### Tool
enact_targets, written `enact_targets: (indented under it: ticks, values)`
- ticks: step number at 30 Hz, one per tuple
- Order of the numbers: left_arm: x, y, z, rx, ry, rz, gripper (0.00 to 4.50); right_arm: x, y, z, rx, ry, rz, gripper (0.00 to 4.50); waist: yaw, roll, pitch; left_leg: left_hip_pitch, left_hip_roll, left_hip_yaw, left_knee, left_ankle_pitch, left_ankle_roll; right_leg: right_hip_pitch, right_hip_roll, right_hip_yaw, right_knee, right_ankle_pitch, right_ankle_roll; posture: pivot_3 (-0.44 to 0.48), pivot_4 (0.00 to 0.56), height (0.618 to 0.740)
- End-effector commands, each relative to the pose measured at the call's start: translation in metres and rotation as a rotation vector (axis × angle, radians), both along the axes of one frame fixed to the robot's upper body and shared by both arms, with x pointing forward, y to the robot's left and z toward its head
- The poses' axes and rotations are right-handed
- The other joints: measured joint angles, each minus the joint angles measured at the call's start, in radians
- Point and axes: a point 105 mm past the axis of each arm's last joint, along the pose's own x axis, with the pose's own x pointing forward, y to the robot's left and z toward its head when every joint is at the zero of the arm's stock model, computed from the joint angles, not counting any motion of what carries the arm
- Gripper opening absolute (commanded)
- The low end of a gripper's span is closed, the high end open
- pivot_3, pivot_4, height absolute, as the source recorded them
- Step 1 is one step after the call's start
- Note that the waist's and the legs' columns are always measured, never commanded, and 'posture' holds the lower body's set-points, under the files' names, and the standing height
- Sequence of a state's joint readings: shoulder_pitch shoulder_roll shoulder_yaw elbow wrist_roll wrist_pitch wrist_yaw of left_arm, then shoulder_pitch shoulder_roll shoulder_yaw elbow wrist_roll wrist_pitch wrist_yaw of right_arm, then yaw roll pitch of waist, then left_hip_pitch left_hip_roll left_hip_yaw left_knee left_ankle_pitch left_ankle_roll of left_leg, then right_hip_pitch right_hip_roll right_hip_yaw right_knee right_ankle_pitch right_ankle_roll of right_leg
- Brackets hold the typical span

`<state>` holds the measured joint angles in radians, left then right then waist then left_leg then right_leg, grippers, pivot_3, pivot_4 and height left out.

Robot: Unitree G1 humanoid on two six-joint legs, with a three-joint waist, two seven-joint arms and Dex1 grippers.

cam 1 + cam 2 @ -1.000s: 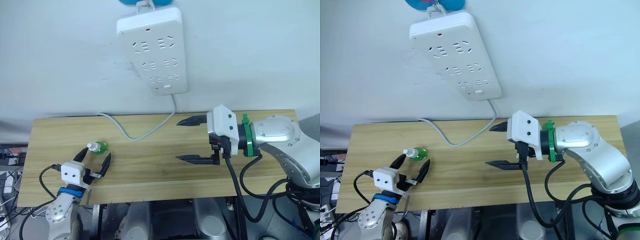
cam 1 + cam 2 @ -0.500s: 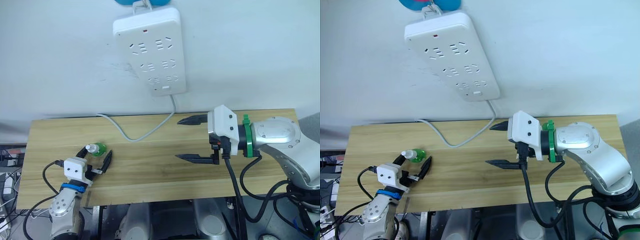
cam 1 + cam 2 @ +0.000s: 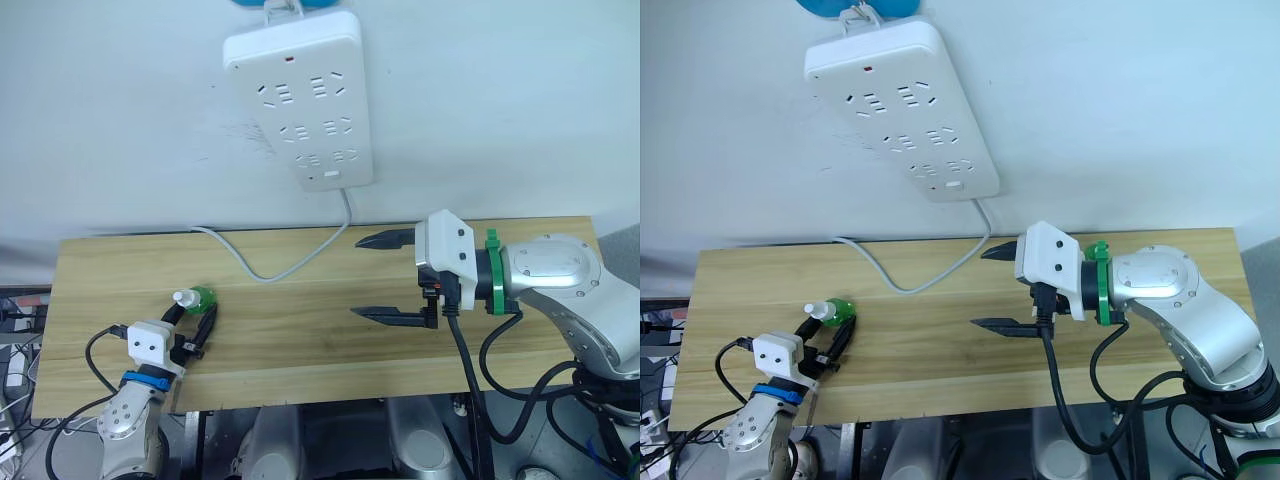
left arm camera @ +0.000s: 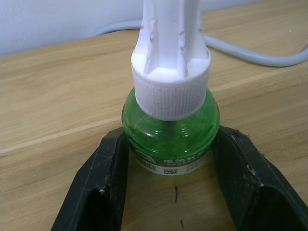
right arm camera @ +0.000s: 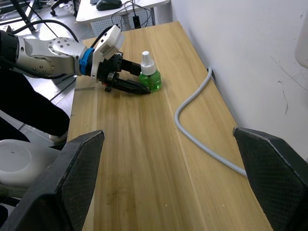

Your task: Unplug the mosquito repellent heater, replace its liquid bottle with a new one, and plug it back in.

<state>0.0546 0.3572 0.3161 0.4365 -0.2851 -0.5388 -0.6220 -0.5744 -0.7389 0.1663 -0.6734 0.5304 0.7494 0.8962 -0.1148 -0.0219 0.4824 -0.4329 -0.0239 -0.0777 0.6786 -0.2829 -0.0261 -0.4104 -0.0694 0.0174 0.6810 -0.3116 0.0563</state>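
Note:
A small green liquid bottle (image 3: 197, 297) with a white cap stands upright on the wooden table (image 3: 300, 345) near its left end. My left gripper (image 3: 191, 322) is shut on the bottle (image 4: 169, 130), and both black fingers (image 4: 108, 163) press against its round green body. My right gripper (image 3: 358, 278) hovers open over the right half of the table, nothing between its fingers, well away from the bottle (image 5: 150, 77). The mosquito repellent heater is out of view.
A long white power strip (image 3: 298, 95) hangs on the wall above the table, its sockets bare. Its grey cable (image 3: 270, 265) loops down across the table's back edge. A desk and cables lie beyond the table's left end (image 5: 120, 7).
My left gripper's fingers have closed in from a wide spread onto the green bottle. The right arm has held still. The camera has shifted slightly.

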Motion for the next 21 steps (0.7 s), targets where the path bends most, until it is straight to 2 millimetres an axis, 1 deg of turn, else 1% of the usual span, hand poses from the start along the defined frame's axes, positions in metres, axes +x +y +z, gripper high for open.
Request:
enact_targets:
  ticks: [1,12,21]
  values:
    - [-0.006,0.000,-0.002,-0.001,-0.009,0.006,2.25,-0.009,0.002,0.006,0.004,-0.039,0.033,4.50,0.000,0.000,0.001,0.000,0.000,0.000,0.000,0.000,0.000,0.000,0.000,0.000,0.000,0.000,0.000,-0.259,0.558,0.740]
    - [-0.008,-0.003,0.000,-0.013,-0.019,-0.007,2.25,-0.008,0.001,0.004,0.000,-0.038,0.029,4.50,0.000,0.000,0.002,0.000,0.000,0.000,0.000,0.000,0.000,0.000,0.000,0.000,0.000,0.000,0.000,-0.251,0.557,0.740]
    - [-0.018,-0.012,0.016,0.035,-0.029,-0.114,2.25,-0.004,0.005,0.003,0.020,-0.048,0.038,4.50,0.001,0.000,0.002,0.000,0.000,0.000,-0.001,0.000,0.000,0.000,0.000,0.000,0.000,0.000,0.000,-0.223,0.547,0.740]
